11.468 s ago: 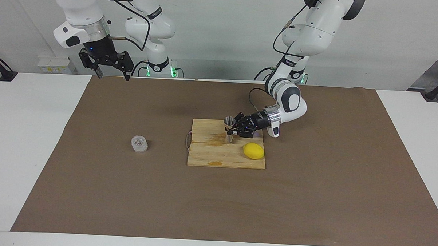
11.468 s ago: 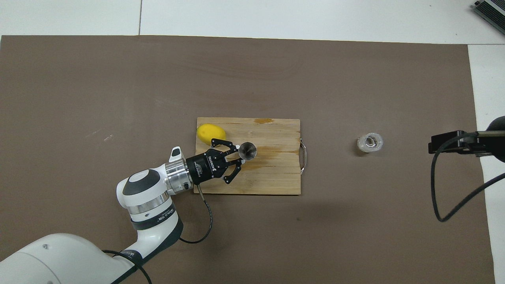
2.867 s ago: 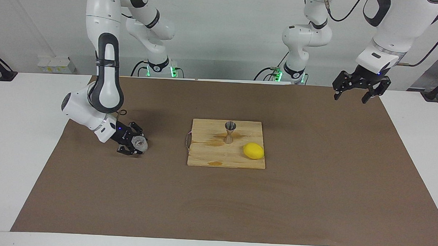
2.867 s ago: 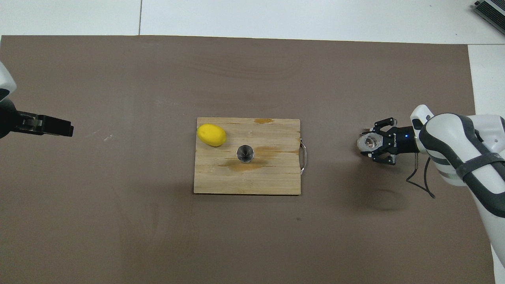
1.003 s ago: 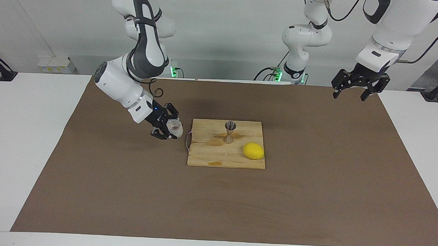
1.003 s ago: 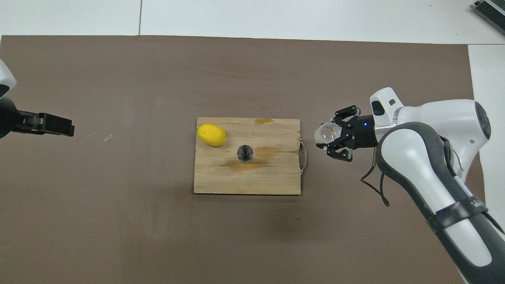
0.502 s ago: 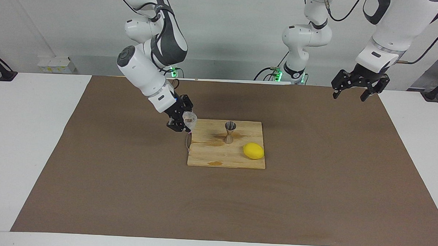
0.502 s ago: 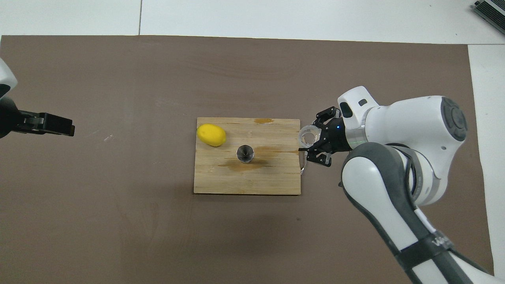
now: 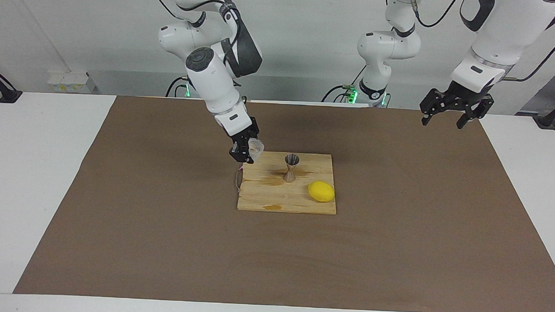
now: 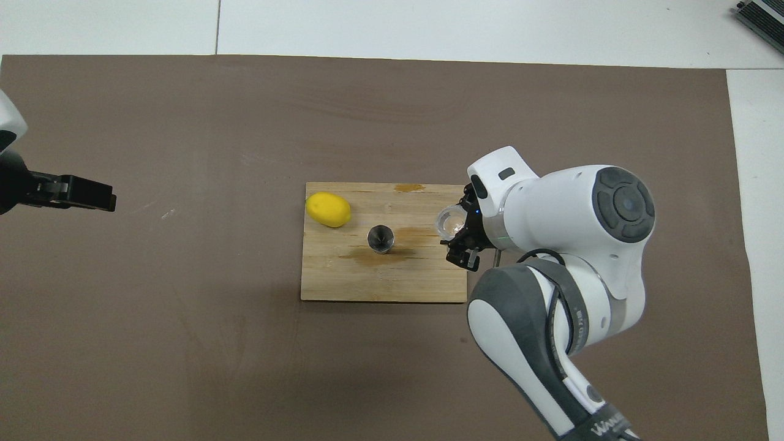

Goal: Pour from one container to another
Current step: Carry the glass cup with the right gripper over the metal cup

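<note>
My right gripper (image 9: 249, 151) is shut on the clear ribbed glass cup (image 9: 255, 149) and holds it in the air over the wooden cutting board's (image 9: 276, 198) end toward the right arm. In the overhead view the cup (image 10: 451, 222) shows its open mouth in the right gripper (image 10: 458, 231). The silvery hourglass jigger (image 9: 291, 167) stands upright on the board's middle, apart from the cup; it also shows in the overhead view (image 10: 381, 237). My left gripper (image 9: 449, 116) is open and empty, waiting high over the mat's edge at the left arm's end.
A yellow lemon (image 9: 321, 191) lies on the board beside the jigger, toward the left arm's end and a little farther from the robots. The board (image 10: 380, 283) has a metal handle (image 9: 236, 178) at the right arm's end. A brown mat (image 9: 163, 244) covers the table.
My right gripper has carried the glass cup from the mat at the right arm's end up and over to the board's edge, closer to the jigger. The left arm has let go of the jigger and moved up and away.
</note>
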### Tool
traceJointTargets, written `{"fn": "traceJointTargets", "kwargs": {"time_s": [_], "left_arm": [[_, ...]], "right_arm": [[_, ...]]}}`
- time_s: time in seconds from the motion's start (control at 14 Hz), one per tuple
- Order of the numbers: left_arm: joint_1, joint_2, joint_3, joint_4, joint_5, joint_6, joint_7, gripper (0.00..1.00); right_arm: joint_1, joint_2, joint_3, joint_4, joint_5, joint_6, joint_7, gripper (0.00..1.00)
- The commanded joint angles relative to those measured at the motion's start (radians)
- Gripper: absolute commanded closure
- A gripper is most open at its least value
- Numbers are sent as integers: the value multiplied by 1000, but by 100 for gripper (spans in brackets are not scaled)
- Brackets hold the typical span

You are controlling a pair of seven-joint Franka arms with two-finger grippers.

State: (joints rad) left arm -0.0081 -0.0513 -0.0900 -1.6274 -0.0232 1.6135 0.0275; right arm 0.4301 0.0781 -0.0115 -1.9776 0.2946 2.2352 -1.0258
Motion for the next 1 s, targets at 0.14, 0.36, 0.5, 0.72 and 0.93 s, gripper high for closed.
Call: {"fn": "traceJointTargets", "kwargs": {"time_s": [0.14, 0.36, 0.5, 0.72, 0.93], "left_arm": [[-10, 16, 4, 26, 19, -7, -26, 0], [-10, 18, 4, 26, 19, -6, -27, 0], [-10, 18, 4, 26, 19, -6, -29, 0], [-12, 18, 4, 26, 19, -6, -29, 0], [-12, 18, 4, 26, 19, -6, -29, 0]], "right_arm": [[58, 55, -1, 74, -104, 3, 117, 40], [79, 66, -1, 85, -161, -3, 136, 40], [82, 81, -1, 92, -184, -3, 147, 40], [116, 115, -1, 134, -241, -29, 177, 40], [137, 124, -1, 140, -265, -32, 191, 40]]}}
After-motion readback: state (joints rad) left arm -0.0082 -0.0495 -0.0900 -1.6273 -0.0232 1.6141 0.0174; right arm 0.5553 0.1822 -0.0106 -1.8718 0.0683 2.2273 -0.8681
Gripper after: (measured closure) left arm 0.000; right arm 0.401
